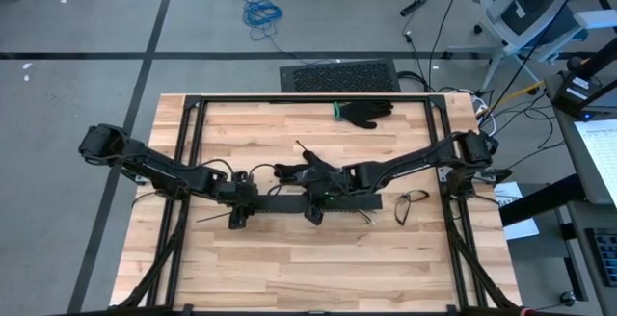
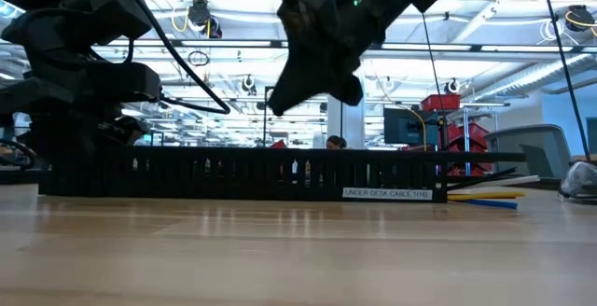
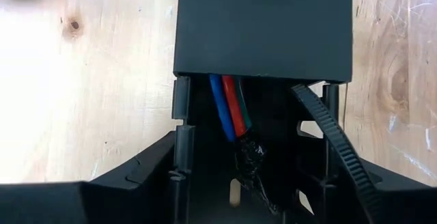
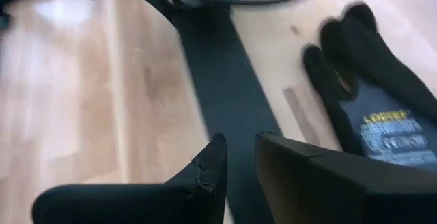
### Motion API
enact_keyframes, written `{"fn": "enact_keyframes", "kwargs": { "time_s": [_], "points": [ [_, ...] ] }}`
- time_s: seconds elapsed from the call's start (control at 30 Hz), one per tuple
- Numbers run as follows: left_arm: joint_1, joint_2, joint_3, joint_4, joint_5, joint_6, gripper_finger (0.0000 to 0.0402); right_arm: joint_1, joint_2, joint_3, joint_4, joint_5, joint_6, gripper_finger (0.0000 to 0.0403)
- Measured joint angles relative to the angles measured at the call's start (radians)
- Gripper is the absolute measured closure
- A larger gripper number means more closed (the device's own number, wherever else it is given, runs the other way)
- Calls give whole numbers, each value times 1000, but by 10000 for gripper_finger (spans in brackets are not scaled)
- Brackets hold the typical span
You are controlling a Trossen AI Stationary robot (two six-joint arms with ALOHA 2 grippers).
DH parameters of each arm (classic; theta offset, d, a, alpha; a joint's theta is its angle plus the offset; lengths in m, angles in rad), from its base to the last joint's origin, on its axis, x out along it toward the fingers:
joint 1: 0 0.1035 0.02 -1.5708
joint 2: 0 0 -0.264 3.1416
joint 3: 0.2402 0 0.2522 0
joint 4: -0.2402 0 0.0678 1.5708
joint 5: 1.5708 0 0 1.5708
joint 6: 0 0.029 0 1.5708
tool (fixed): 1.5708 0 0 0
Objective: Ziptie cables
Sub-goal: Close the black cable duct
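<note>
Bundling step: left pincer, fairly wide, straddles the channel over the cables and ziptie; right pincer, narrow and empty, should take the strap

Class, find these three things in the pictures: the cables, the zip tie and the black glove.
cables (image 3: 231, 108), left wrist view, coloured strands.
zip tie (image 3: 334, 138), left wrist view, ridged strap.
black glove (image 1: 366, 112), high view, palm.

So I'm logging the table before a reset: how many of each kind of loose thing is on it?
Long black slotted plastic channel: 1
Black fabric work gloves: 2
Black-framed glasses: 1
Bundle of blue, red, green wires: 1
Total: 5
</note>
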Motion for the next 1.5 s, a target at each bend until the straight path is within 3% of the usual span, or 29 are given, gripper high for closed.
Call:
{"fn": "enact_keyframes", "kwargs": {
  "time_s": [0.27, 0.83, 1.13, 1.23, 1.33, 1.4, 1.5],
  "points": [
    [-1, 0, 0, 3, -18, 8, 144, -6, 13, -1, 62, 96, 0, 335],
    [0, 1, 0, 10, -30, 3, 144, 19, 13, -1, 35, 70, 9, 335],
    [1, 0, 1, 10, -25, 5, 144, -6, 74, 17, 102, 62, 98, 335],
    [1, 0, 1, 12, -24, 6, 144, -11, 97, 83, 74, 62, 54, 335],
    [1, 0, 1, 16, -23, 3, 144, -11, 120, 147, -83, 45, 6, 335],
    [1, 0, 0, 20, -23, 8, 144, -7, 130, 156, -203, 49, -14, 335],
    [1, 0, 0, 25, -23, 25, 144, -6, 135, 157, -247, 62, -12, 335]
  ]
}}
